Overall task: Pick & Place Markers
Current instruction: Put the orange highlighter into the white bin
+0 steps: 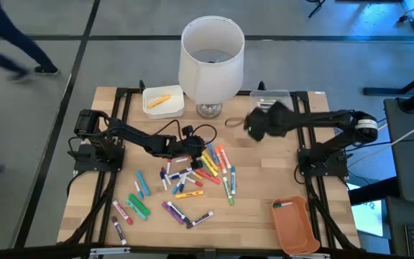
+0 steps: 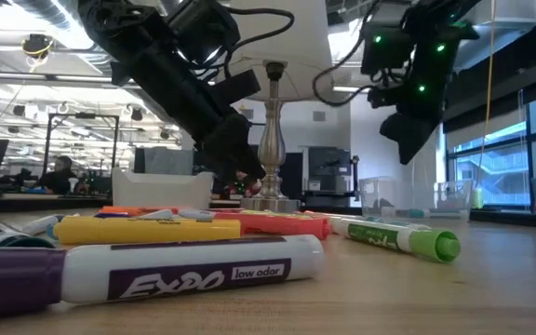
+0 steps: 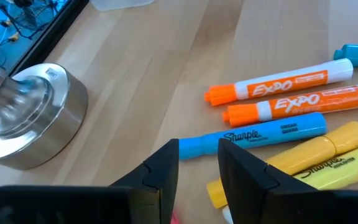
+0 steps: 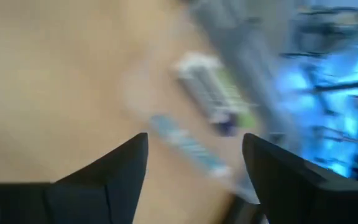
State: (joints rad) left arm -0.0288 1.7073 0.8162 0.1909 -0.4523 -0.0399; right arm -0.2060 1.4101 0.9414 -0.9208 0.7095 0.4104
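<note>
Markers (image 1: 192, 180) lie scattered across the table's middle from above, my left gripper (image 1: 190, 147) low at the heap's upper edge and my right gripper (image 1: 254, 124) raised beside the lamp (image 1: 210, 61). From my left wrist, the fingers (image 3: 166, 165) stand slightly apart around nothing, just short of a blue marker (image 3: 253, 135). From my right wrist, blurred as it is, the fingers (image 4: 120, 168) look wide apart and empty.

Your right wrist view smears with motion blur; your low view glares at ten o'clock from ceiling strip lights, foreground markers (image 2: 189, 270) sharp.
</note>
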